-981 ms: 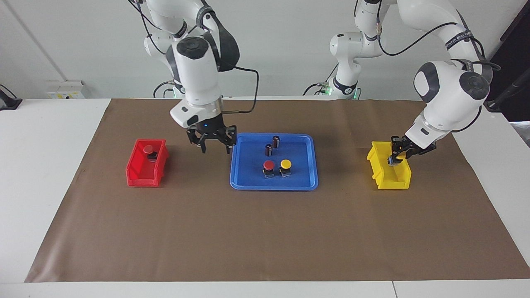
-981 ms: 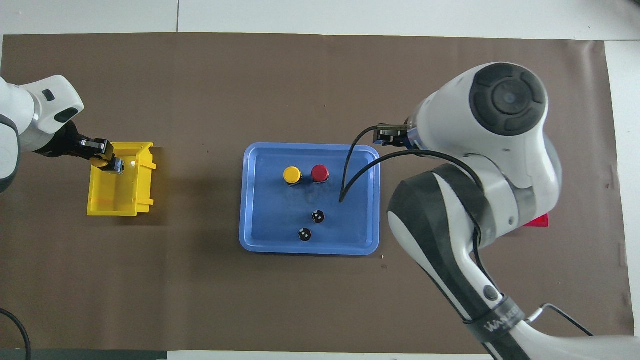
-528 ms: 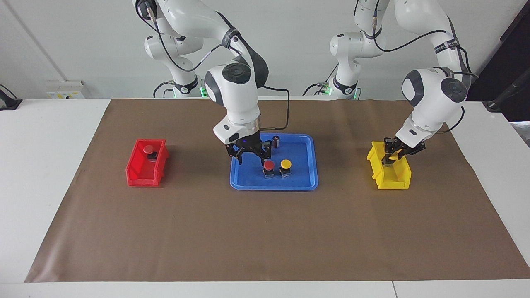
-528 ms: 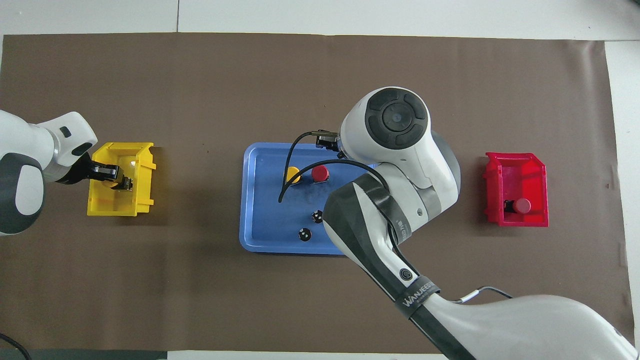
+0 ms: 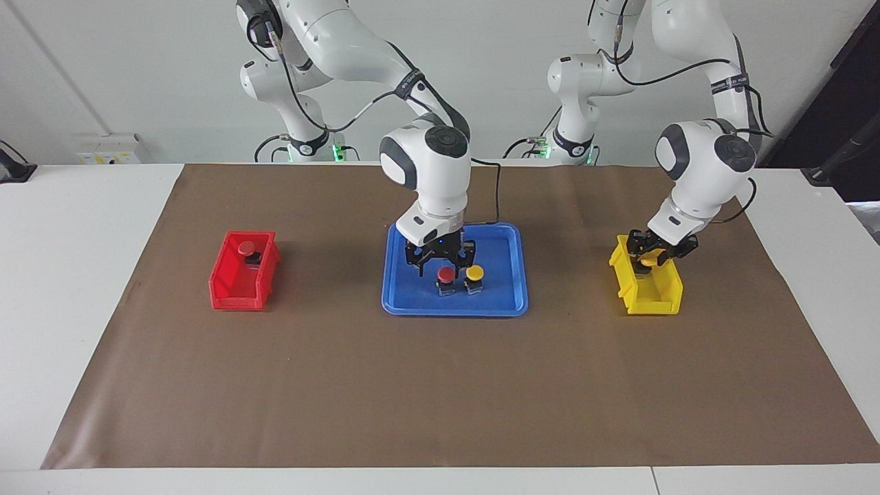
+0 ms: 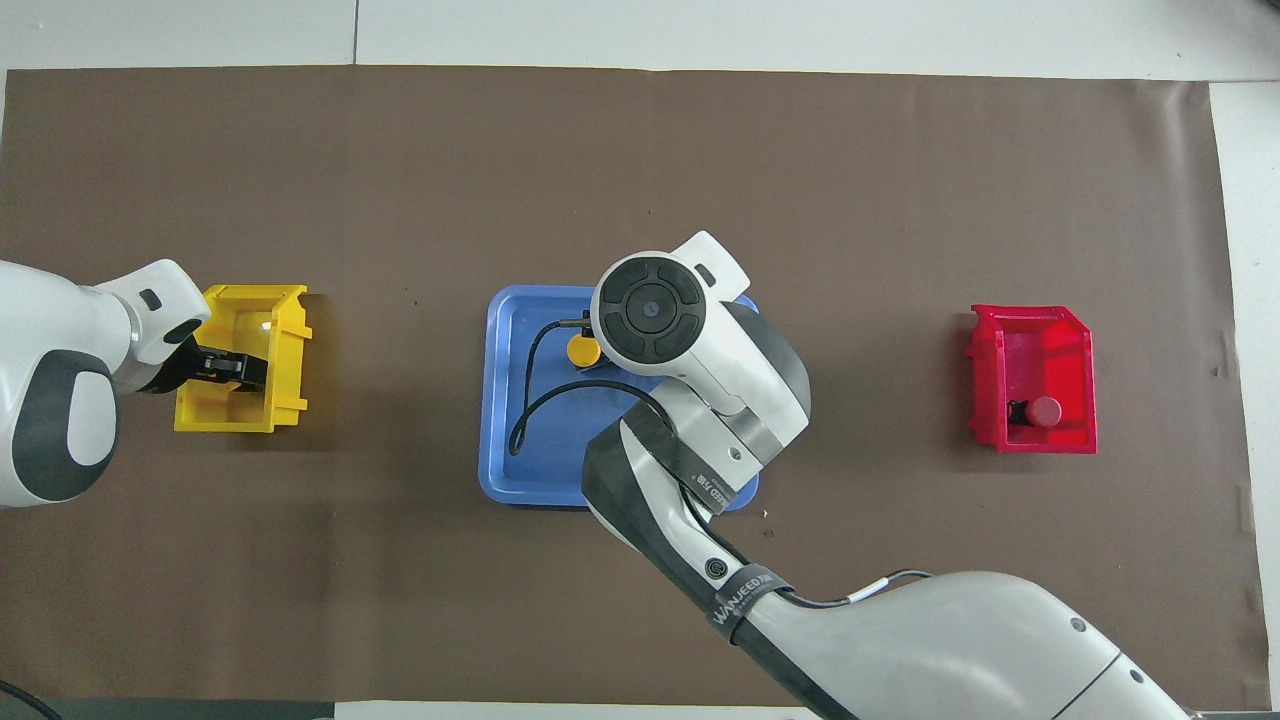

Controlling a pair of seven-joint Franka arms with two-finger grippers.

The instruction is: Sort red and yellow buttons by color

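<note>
My right gripper point(image 5: 440, 265) is open and hangs low over the blue tray point(image 5: 412, 302), just above a red button point(image 5: 446, 274). A yellow button point(image 5: 474, 273) stands beside that one on the tray and also shows in the overhead view point(image 6: 583, 350), where my arm hides the red one. My left gripper point(image 5: 651, 258) is opening to let go of a second yellow button point(image 5: 650, 260) inside the yellow bin point(image 5: 650, 295). A second red button point(image 5: 246, 248) lies in the red bin point(image 5: 237, 289), as the overhead view point(image 6: 1046, 410) also shows.
The red bin point(image 6: 1033, 340) stands toward the right arm's end of the brown mat, the yellow bin point(image 6: 240, 400) toward the left arm's end, the tray point(image 6: 505, 400) between them. The right arm hides the two dark cylinders on the tray.
My right gripper has swung from beside the tray to over it and come down above the red button. My left gripper has lowered the yellow button deeper into the yellow bin.
</note>
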